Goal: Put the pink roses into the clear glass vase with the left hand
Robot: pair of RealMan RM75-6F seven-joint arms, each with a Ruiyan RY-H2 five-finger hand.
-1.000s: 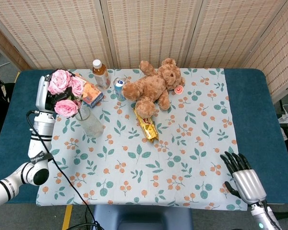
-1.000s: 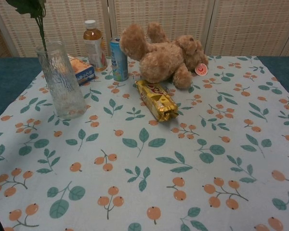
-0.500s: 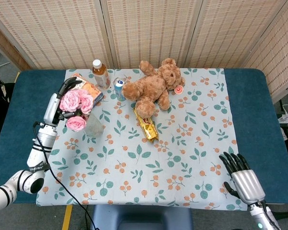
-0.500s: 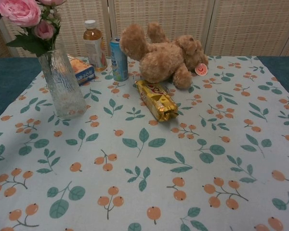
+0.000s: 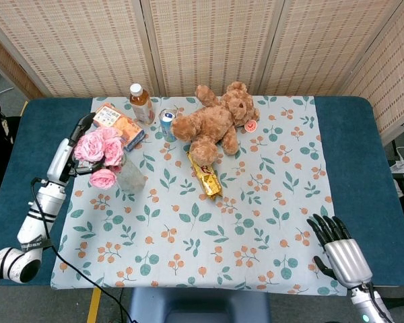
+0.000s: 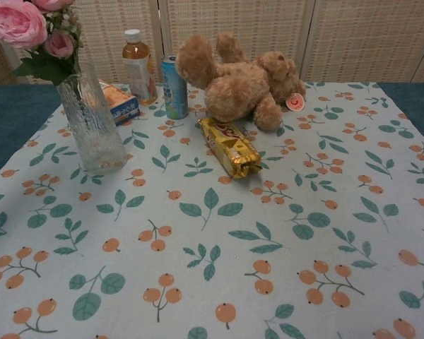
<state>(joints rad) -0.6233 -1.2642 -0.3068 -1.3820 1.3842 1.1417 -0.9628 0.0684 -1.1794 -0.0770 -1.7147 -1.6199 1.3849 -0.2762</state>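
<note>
Left hand point(image 5: 79, 138) beside pink roses point(image 5: 101, 149), stems in clear glass vase point(image 6: 92, 127)

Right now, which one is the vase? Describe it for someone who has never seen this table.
Start at the teddy bear at the back of the tablecloth. Look left past the blue can to the cloth's left edge. The vase is the tall clear glass one, the only thing holding pink roses.

Pink roses point(image 6: 18, 25) cut off by top and left edges in chest view. Left hand point(image 5: 77, 134) partly hidden behind the blooms; its fingers are open. Right hand point(image 5: 341, 252) wrist cropped at bottom edge.
</note>
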